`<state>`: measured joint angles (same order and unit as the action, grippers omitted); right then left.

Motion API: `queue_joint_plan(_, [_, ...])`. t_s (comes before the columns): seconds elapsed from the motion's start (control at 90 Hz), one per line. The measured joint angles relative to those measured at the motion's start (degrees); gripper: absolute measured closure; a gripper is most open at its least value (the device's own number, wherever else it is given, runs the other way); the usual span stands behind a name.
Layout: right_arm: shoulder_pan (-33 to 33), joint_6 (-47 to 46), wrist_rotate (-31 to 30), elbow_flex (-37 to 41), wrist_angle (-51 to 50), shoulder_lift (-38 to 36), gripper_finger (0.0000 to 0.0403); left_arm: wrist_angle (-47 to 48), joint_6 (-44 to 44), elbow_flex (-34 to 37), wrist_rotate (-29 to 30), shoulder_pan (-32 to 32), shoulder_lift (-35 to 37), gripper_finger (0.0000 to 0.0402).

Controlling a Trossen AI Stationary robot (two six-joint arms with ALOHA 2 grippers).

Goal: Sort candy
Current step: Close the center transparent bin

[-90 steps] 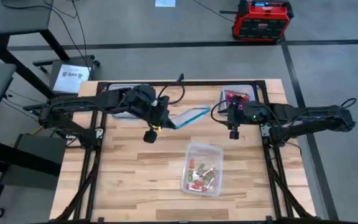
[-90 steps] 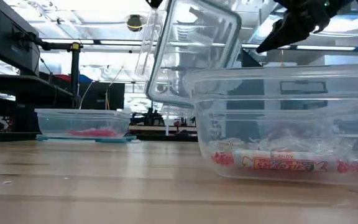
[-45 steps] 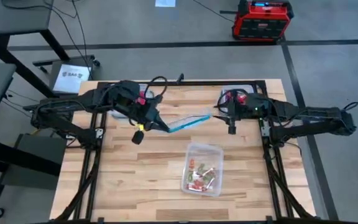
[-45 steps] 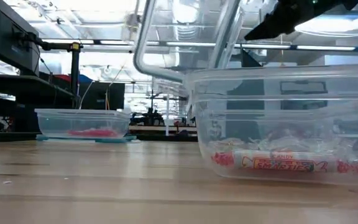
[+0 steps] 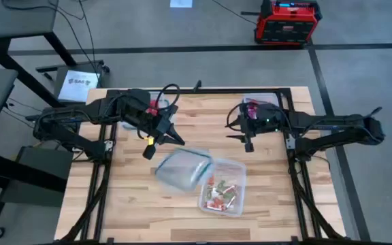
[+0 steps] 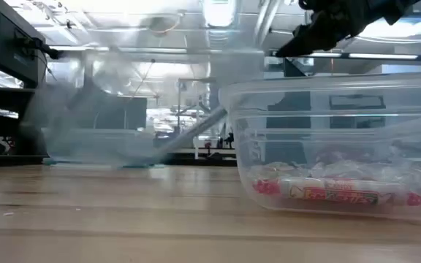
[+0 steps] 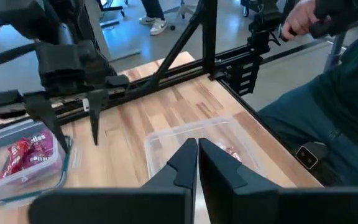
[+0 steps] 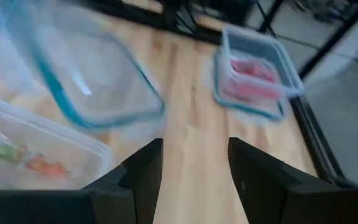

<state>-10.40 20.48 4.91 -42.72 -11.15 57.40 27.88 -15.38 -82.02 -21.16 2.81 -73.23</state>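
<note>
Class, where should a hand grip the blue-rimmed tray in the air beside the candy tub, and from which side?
Probably its raised rim, from above: the tray tilts in the air beside the tub, so that edge stands clear of the table, and its low edge is off it too.

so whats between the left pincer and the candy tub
In the high view, a clear lid with a bluish rim is between the left pincer and the candy tub, its edge against or over the tub's near side.
</note>
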Motion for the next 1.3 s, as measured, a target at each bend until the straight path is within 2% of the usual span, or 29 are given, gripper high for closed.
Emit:
queue_joint_plan(0.211, [0.0,-3.5,-2.2,0.0,-5.5,-5.5,0.0236,5.8,1.9,0.0,9.0,0.0,0.0,0.0401])
queue_joint_plan(0.3, [0.8,-10.7,-1.3,-0.1,-8.1,-7.1,0.0236,10.0,5.0,0.0,12.5,0.0,0.0,0.0401])
queue_joint_plan(0.444, [4.0,-23.9,3.3,-0.1,-15.0,-6.2,0.0236,12.3,11.4,3.2,13.5,-0.1,-1.1,0.0401])
queue_joint_plan(0.567, [10.1,-26.7,3.7,0.0,-20.5,-2.2,0.0237,12.1,13.2,8.0,13.6,-1.2,-2.0,0.0401])
queue_joint_plan(0.733, [16.2,-24.5,-2.2,1.4,-15.3,6.6,0.0237,6.7,16.1,13.8,14.2,-1.7,-1.9,0.0401])
queue_joint_plan(0.956, [15.0,-25.0,-5.1,0.2,-14.0,17.3,0.0237,5.9,18.2,14.7,14.5,-2.3,-1.9,0.0401])
queue_joint_plan(1.2, [14.7,-28.5,-3.0,-3.3,-13.2,23.4,0.0238,6.0,16.5,14.7,14.4,-4.4,-1.9,0.0401])
queue_joint_plan(1.3, [14.2,-29.4,0.4,-5.1,-14.9,24.5,0.0248,6.0,16.1,14.7,14.4,-4.8,-1.9,0.0401])
